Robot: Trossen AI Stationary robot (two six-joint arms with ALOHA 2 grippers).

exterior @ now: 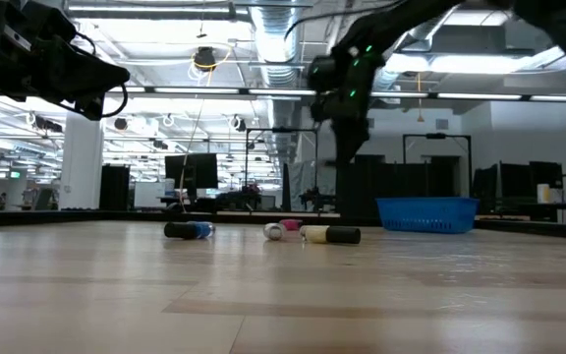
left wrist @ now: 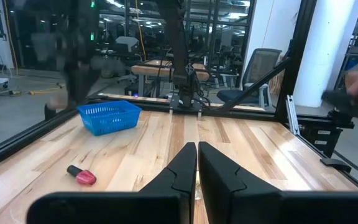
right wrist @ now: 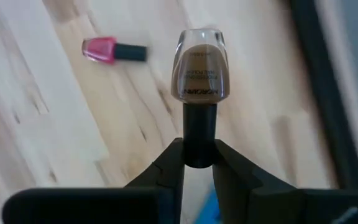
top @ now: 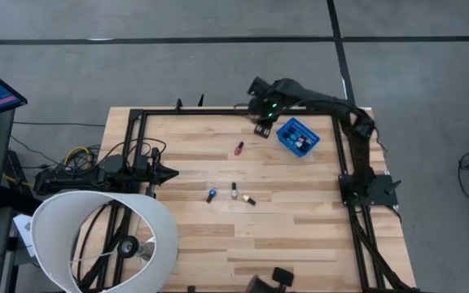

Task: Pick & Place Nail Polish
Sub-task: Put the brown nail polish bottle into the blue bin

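Observation:
My right gripper (right wrist: 199, 163) is shut on a tan nail polish bottle (right wrist: 201, 65) with a black cap. It hangs above the table's far side (top: 262, 127), just left of the blue bin (top: 298, 136). A pink bottle (top: 238, 148) lies on its side on the table nearby and also shows in the right wrist view (right wrist: 113, 50). A blue bottle (top: 211, 195), a pale one (top: 234, 190) and a dark-capped one (top: 248, 199) lie on their sides mid-table. My left gripper (left wrist: 197, 158) is shut and empty at the table's left (top: 168, 172). My right gripper pinches the tan bottle's black cap (right wrist: 200, 127) between its two fingers. The bottle's body sticks out beyond the fingertips, in line with the fingers. The bottle is lifted clear of the table.
The blue bin (left wrist: 109, 116) stands at the far right and holds a few small bottles. A black frame (top: 137, 122) runs along the table's far, left and right sides. A white lampshade (top: 96, 236) covers the near left corner.

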